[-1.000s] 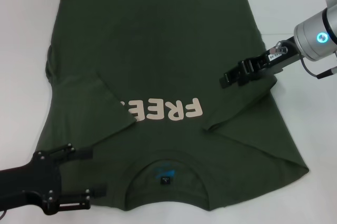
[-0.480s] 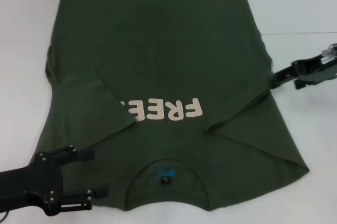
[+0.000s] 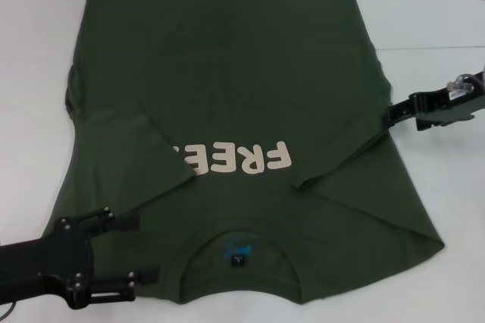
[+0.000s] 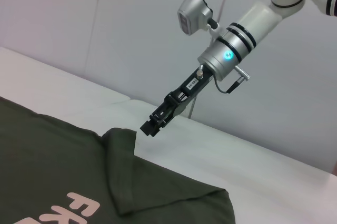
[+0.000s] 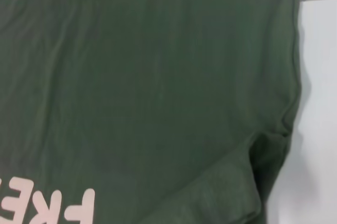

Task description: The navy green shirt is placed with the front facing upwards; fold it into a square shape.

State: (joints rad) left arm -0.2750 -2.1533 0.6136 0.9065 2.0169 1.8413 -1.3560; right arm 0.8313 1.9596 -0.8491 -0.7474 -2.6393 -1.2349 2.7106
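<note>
Head view: right gripper withdrawn past shirt edge, fingers closed; left gripper open.

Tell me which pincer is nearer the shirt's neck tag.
Left. The left pincer sits at the shoulder beside the neck tag; the right pincer is off the shirt's side edge.

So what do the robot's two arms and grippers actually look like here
The left gripper is matte black with silver screws on a black arm. The right gripper is slim and black, on a silver arm with black rings, a glowing blue light and a thin cable.
</note>
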